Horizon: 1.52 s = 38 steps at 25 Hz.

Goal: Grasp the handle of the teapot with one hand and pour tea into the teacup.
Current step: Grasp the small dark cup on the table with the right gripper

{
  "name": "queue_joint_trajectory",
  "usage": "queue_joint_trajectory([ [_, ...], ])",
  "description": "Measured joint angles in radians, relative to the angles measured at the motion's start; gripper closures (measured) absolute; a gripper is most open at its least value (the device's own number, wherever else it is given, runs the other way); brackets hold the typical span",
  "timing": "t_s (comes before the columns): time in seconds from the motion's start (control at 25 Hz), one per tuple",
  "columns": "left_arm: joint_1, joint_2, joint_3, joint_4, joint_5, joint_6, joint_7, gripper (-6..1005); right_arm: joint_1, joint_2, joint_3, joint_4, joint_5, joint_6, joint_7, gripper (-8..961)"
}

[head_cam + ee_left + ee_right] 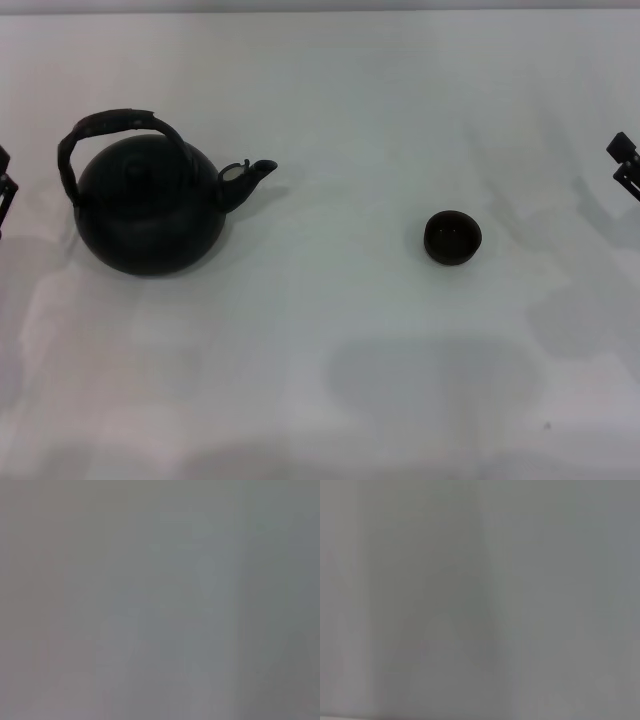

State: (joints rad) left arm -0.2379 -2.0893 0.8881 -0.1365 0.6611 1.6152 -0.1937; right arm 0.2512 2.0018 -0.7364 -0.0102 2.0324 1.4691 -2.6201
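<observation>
The matte-black teapot (150,210) stands upright on the white table at the left in the head view, its short spout (248,178) pointing right. Its dark arched handle (110,132) rises over the lid. The small dark teacup (452,237) stands upright to the right of centre, well apart from the spout. My left gripper (4,190) shows only as a sliver at the left edge, left of the teapot and clear of it. My right gripper (625,165) shows partly at the right edge, right of the cup and clear of it. Both wrist views show only blank grey surface.
The white table (320,380) spreads across the whole head view, with soft grey shadows on its near part and its far edge at the top of the view. Nothing else stands on it.
</observation>
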Motion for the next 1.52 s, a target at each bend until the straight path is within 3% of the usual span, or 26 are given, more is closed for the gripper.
queue_joint_trajectory([
  [0.6,-0.010,0.002,0.000,0.000,0.000,-0.001,-0.001,228,0.006,0.000,-0.005,-0.004,-0.002,0.008,-0.001,100],
  [0.8,-0.011,0.003,0.000,0.000,0.000,-0.001,-0.001,228,-0.001,-0.002,-0.064,-0.046,-0.013,0.040,0.008,101],
  [0.96,-0.007,0.003,0.000,0.000,0.000,-0.001,-0.001,228,-0.018,-0.012,-0.179,-0.134,-0.017,0.080,0.056,102],
  [1.2,0.000,0.003,0.000,0.000,0.000,0.001,-0.001,229,-0.041,-0.048,-0.367,-0.308,-0.019,0.098,0.203,103],
  [1.36,0.002,0.003,0.000,0.000,0.000,0.000,-0.001,229,-0.035,-0.062,-0.409,-0.399,-0.090,0.103,0.304,103],
  [1.52,0.002,0.003,0.000,0.000,0.000,0.000,-0.001,228,-0.031,-0.060,-0.407,-0.505,-0.199,0.102,0.411,104],
])
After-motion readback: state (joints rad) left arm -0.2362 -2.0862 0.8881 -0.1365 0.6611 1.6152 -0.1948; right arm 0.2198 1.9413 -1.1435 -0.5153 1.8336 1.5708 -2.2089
